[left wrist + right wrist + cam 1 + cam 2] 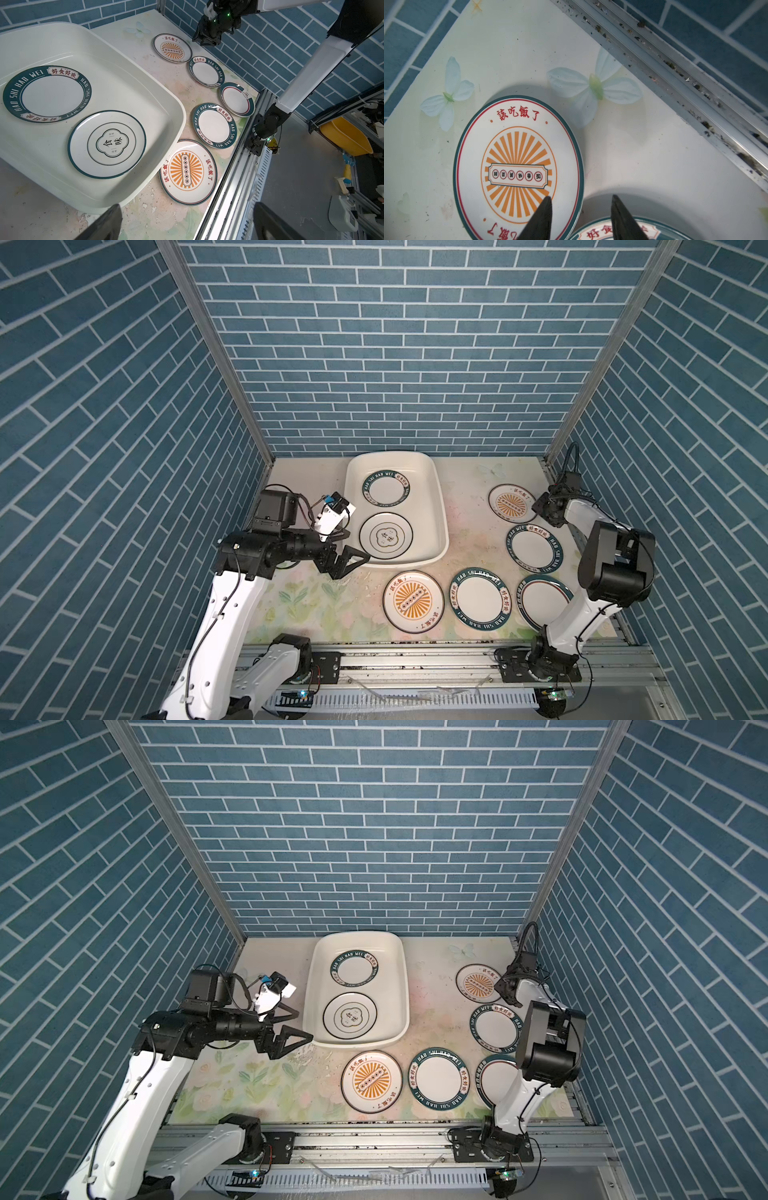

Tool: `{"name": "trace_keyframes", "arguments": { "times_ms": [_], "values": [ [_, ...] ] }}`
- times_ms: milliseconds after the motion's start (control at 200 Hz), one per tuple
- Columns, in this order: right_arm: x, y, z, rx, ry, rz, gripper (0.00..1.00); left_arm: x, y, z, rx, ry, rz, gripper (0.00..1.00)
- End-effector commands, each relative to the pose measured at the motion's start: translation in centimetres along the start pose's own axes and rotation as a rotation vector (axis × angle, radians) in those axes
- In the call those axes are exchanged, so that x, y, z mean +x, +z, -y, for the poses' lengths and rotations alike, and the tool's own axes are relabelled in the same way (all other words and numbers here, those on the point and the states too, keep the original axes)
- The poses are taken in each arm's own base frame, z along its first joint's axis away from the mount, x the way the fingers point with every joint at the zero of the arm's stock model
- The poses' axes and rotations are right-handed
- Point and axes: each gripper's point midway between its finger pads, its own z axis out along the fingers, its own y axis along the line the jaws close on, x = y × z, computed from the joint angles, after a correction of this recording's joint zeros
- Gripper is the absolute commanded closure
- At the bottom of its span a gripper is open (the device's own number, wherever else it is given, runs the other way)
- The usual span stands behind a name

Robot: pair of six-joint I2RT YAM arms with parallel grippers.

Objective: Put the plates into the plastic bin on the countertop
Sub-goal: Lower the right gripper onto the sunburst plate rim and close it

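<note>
The plastic bin (441, 506) stands at the back of the countertop (328, 605). In it lie a lettered-rim plate (385, 488) and a cloud-emblem plate (385, 536). Several plates lie on the countertop: a sunburst plate (512, 504) at the far right, a lettered one (534, 548), a teal-and-red-rimmed one (544, 601), another lettered one (478, 600) and a second sunburst plate (413, 601). My right gripper (581, 197) is open and hovers above the far sunburst plate's (517, 158) rim. My left gripper (353, 546) hangs wide open and empty beside the bin's near left corner.
A grey metal rail (415, 659) carrying both arm bases runs along the front edge. Another rail (675, 68) lines the right side close to my right gripper. Blue brick walls enclose the back and both sides. The right arm's elbow (615, 568) overhangs the right-hand plates.
</note>
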Motion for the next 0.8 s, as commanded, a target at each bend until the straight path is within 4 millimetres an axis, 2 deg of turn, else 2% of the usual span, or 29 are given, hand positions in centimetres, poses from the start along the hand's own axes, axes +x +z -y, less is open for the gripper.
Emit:
{"name": "trace_keyframes", "arguments": {
  "times_ms": [0, 60, 205, 600, 795],
  "values": [
    [-0.7, 0.7, -0.8, -0.059, 0.004, -0.027, 0.53, -0.3, -0.2, 0.5, 0.013, 0.012, 0.014, 0.0],
    [-0.8, 1.1, -0.5, -0.049, 0.006, -0.041, 0.54, -0.2, -0.2, 0.5, 0.012, 0.013, 0.012, 0.0],
    [-0.4, 2.0, -1.6, -0.108, 0.008, -0.092, 0.54, 0.0, -0.1, 0.4, 0.009, 0.011, 0.009, 0.0],
    [0.1, 3.6, -0.7, -0.073, 0.0, -0.142, 0.56, 0.0, -0.1, 0.4, 0.005, 0.012, 0.009, 0.0],
    [0.5, 4.2, -1.2, -0.101, -0.008, -0.165, 0.57, 0.1, -0.1, 0.3, 0.002, 0.011, 0.005, 0.0]
  ]
}}
